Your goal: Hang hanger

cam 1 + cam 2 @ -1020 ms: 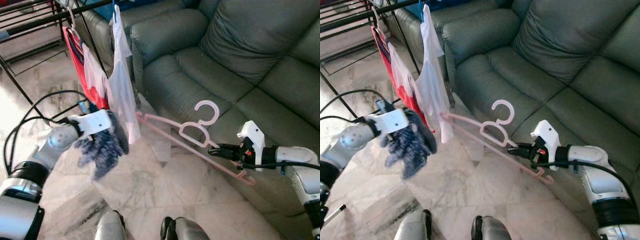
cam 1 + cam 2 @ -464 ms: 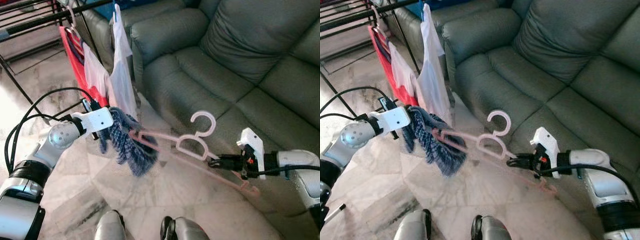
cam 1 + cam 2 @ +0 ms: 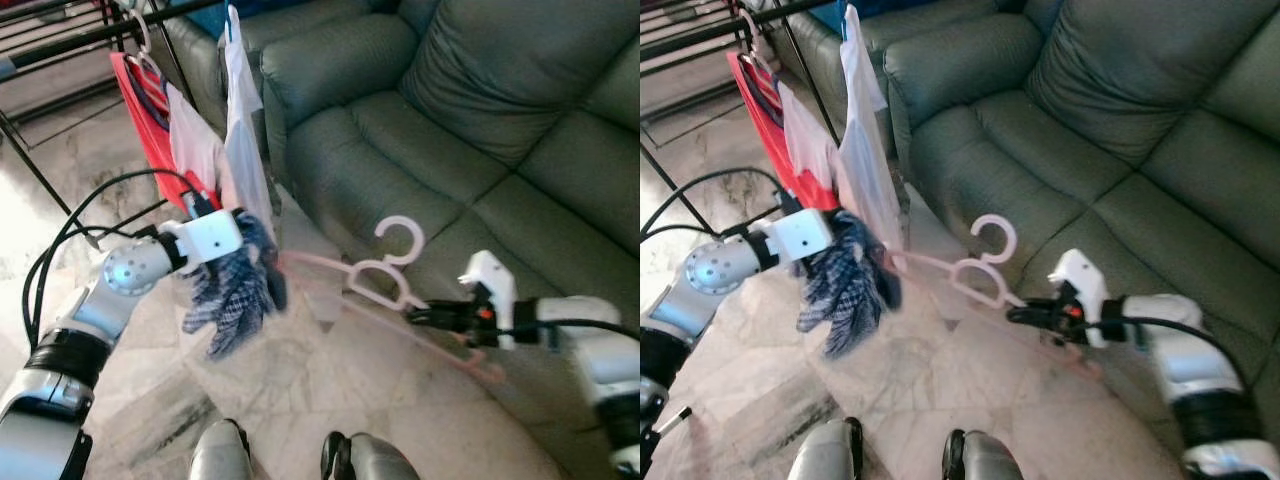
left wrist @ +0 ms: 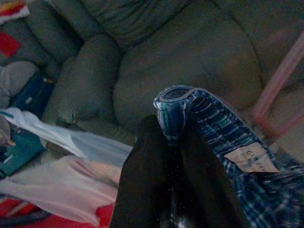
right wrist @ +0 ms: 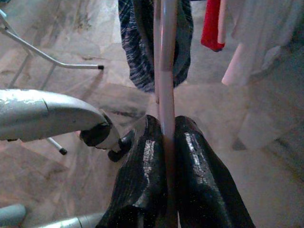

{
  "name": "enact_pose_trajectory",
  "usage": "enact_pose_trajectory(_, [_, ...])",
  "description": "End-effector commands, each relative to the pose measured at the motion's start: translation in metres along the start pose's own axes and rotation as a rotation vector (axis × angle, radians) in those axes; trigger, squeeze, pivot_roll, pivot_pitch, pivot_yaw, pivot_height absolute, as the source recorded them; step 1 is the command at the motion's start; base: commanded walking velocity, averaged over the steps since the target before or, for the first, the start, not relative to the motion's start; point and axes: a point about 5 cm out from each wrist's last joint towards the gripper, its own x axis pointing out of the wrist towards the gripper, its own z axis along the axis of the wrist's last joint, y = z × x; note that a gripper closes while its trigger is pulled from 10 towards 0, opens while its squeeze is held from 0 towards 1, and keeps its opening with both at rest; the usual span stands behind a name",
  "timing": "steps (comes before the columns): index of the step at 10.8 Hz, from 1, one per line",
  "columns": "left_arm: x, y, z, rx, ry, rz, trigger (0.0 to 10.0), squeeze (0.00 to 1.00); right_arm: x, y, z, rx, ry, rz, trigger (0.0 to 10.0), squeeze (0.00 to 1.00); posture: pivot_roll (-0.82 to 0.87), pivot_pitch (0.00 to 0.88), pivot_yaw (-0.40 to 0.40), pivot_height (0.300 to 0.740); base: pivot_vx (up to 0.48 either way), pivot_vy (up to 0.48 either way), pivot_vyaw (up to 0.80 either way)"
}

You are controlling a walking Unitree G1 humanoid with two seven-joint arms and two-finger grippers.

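Our right gripper pinches the pink hanger. Our left gripper pinches a blue plaid cloth beside it.

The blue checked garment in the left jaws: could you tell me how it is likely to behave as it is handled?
The blue checked garment is probably floppy: it droops in loose folds below the left gripper, pinched at one edge. It looks light, since that small pinch carries it. Threading it onto the pink hanger, held by the right gripper, may need care, as it could bunch or swing.
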Motion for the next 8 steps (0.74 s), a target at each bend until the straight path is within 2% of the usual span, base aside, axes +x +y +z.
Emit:
enact_pose_trajectory(1, [0.001, -0.001, 0.01, -0.008, -0.042, -0.013, 10.0, 0.0, 0.001, -0.002, -0.002, 0.0, 0.006, -0.009, 10.0, 0.0, 0.05, 0.153, -0.085, 0.74, 0.0, 0.0, 0.0])
enact_pose_trajectory(3, [0.002, -0.001, 0.022, -0.003, -0.075, -0.019, 10.0, 0.0, 0.008, -0.004, -0.005, 0.024, -0.003, -0.011, 10.0, 0.0, 0.06, 0.151, -0.087, 0.74, 0.0, 0.0, 0.0])
enact_pose_trajectory(5, [0.004, 0.002, 0.047, -0.013, -0.154, -0.011, 10.0, 0.0, 0.023, -0.02, -0.01, 0.142, -0.055, -0.189, 10.0, 0.0, 0.06, 0.146, -0.093, 0.74, 0.0, 0.0, 0.0])
enact_pose_trajectory(6, [0.003, 0.004, 0.055, -0.032, -0.176, 0.007, 10.0, 0.0, 0.031, -0.032, -0.013, 0.235, -0.092, -0.371, 10.0, 0.0, 0.07, 0.14, -0.096, 0.74, 0.0, 0.0, 0.0])
enact_pose_trajectory(8, [-0.004, 0.01, 0.048, -0.028, -0.128, 0.044, 10.0, 0.0, 0.038, -0.035, -0.02, 0.396, -0.151, -0.474, 10.0, 0.0, 0.07, 0.133, -0.103, 0.74, 0.0, 0.0, 0.0])
